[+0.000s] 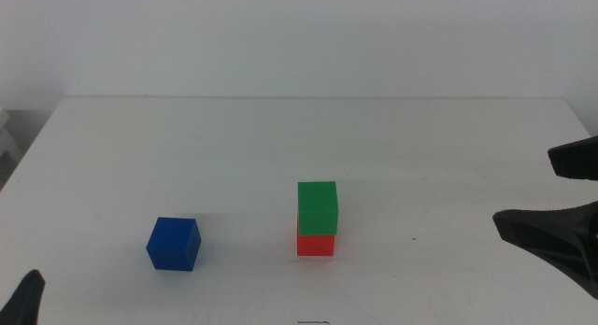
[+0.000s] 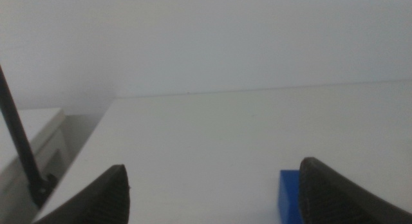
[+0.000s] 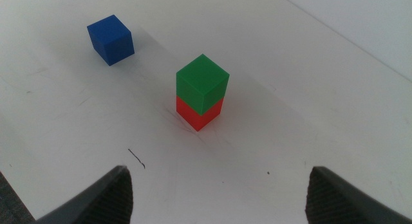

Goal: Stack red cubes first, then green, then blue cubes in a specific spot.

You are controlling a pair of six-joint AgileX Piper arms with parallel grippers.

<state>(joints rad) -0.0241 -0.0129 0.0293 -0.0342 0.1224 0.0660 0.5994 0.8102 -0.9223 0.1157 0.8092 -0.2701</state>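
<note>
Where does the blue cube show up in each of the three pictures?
Middle view: the blue cube sits lower left, apart from the green-on-red stack.
Left wrist view: only its corner peeks beside one jaw.
Right wrist view: upper left, beyond the stack.
Shared landmark: the stack, in the middle and right wrist views only.

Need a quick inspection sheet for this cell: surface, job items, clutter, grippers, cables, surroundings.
Surface: white table, small dark mark near the stack.
Job items: green cube sits on red cube; blue cube apart, alone on the table.
Clutter: nothing seen.
Grippers: left gripper open, raised near the blue cube, empty; right gripper open, empty, off to the stack's side.
Cables: thin dark rod or cable in left wrist view.
Surroundings: plain white wall.
</note>
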